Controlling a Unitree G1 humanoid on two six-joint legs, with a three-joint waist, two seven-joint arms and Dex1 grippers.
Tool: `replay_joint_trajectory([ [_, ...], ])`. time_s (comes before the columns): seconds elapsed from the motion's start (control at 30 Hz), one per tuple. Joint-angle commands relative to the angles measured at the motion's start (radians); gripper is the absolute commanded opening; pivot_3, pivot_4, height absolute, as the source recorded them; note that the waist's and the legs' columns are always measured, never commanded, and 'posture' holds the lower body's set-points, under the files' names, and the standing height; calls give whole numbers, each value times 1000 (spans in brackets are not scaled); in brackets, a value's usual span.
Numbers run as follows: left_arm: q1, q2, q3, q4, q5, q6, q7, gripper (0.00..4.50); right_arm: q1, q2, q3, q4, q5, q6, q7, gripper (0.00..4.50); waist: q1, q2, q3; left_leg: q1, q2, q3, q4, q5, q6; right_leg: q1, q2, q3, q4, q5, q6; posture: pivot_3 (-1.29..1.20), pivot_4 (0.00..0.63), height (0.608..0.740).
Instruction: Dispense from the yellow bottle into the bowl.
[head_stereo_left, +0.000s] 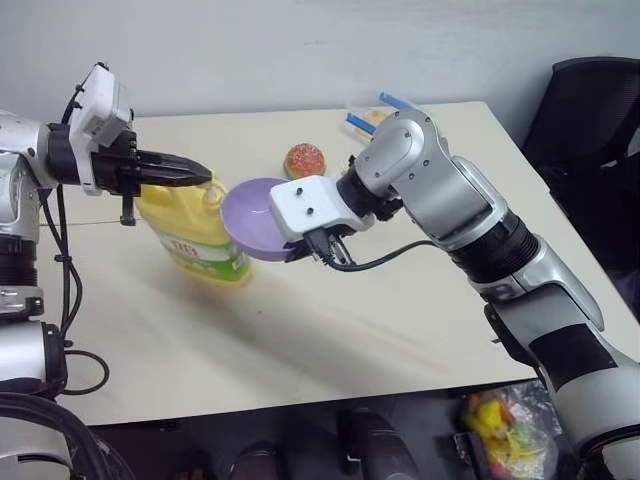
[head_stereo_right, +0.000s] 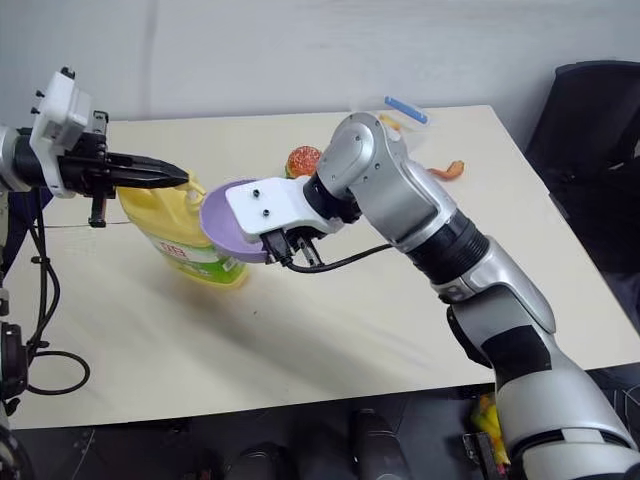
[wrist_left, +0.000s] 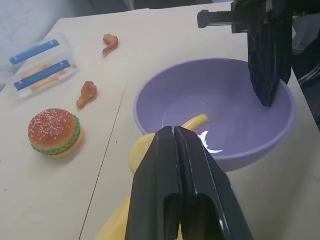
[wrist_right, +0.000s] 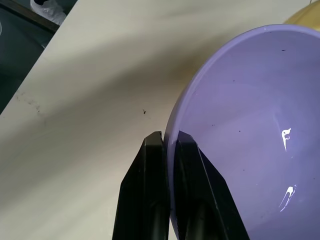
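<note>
With the right end effector (wrist_right: 167, 142) clamped on the lavender plastic bowl's (head_stereo_left: 252, 212) rim under the spout, the left end effector (head_stereo_left: 203, 177), fingers together above the yellow plastic pump bottle (head_stereo_left: 190, 232), likely presses down next.

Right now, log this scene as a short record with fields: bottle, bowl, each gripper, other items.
yellow bottle: upright on the table, pump spout over the bowl's rim
bowl: lavender, lifted off the table, tilted, beside the bottle's top
right gripper: shut on the bowl's rim
left gripper: shut, fingers together over the pump top
other items: toy burger, two fried food pieces, clear box with blue strips
</note>
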Motion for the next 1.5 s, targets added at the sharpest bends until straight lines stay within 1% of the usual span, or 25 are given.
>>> replay_joint_trajectory([
  [0.03, -33, 28, 32, -11, -8, 33, -14, 31, -11, 7, -15, -45, 14, 1, 11, 0, -2, 0, 0, 0, 0, 0, 0, 0, 0, 0, 0, 0, 0, 0, 0, 0, 150, 740],
  [0.3, -54, 34, 98, -22, -62, 115, -9, 31, -8, 1, -15, -36, 11, -11, 13, 0, 0, 0, 0, -4, 0, 0, 1, 0, 0, -2, 0, -2, -1, 0, 0, 0, 150, 740],
  [0.37, -51, 46, 106, -15, -54, 117, -4, 31, -9, 1, -15, -31, 8, -14, 11, 0, -1, 0, 0, -6, 0, 0, 2, 0, 0, -3, 0, -3, -1, 0, 0, 0, 150, 740],
  [0.5, 16, 68, 78, -44, -15, 67, -18, 31, -15, 4, -15, -17, 5, -22, 9, 0, -4, 0, 0, -5, 0, -1, 1, 0, 0, -3, 0, -3, -1, 0, 0, 0, 150, 740],
  [0.67, 51, 43, 64, -66, 6, 32, 6, 31, -17, 5, -14, -19, 6, -25, 13, 0, -1, -1, 0, -6, 0, 0, 2, 0, 0, -3, 0, -4, -1, 0, 0, 0, 150, 740],
  [0.8, 57, 24, 57, -68, 17, 7, 14, 31, -16, 5, -14, -29, 9, -21, 19, 0, 0, -1, 0, -6, 0, 0, 2, 0, 0, -2, -1, -4, -1, 0, 0, 0, 150, 740],
  [0.9, 25, 10, 61, -54, 14, 16, 25, 31, -16, 4, -13, -35, 10, -17, 20, 0, -1, -1, 0, -6, 0, 0, 2, 0, 0, -2, 0, -4, -1, 0, 0, 0, 150, 740],
  [1.03, 22, 2, 48, -48, 27, 9, 11, 31, -16, 4, -14, -38, 11, -13, 22, 0, -1, -1, 0, -6, 0, 0, 2, 0, 0, -2, 0, -4, -1, 0, 0, 0, 150, 740],
  [1.2, 48, -9, 31, -59, 37, 10, 10, 31, -15, 5, -14, -48, 14, -5, 22, 0, -1, -1, 0, -6, 0, 0, 2, 0, 0, -2, -1, -4, -1, 0, 0, 0, 150, 740],
  [1.33, 91, -8, 1, -56, 82, -46, 20, 31, -15, 6, -14, -53, 15, 1, 22, 0, -1, 0, 0, -5, 0, 0, 2, 0, 0, -2, -1, -3, -1, 0, 0, 0, 150, 740],
  [1.5, 111, -17, -24, -28, 112, -82, 49, 31, -12, 2, -12, -61, 16, 6, 25, 0, 2, 0, 0, -2, 0, 0, 2, 0, 0, 1, -1, -3, 0, 0, 0, 0, 150, 740],
])
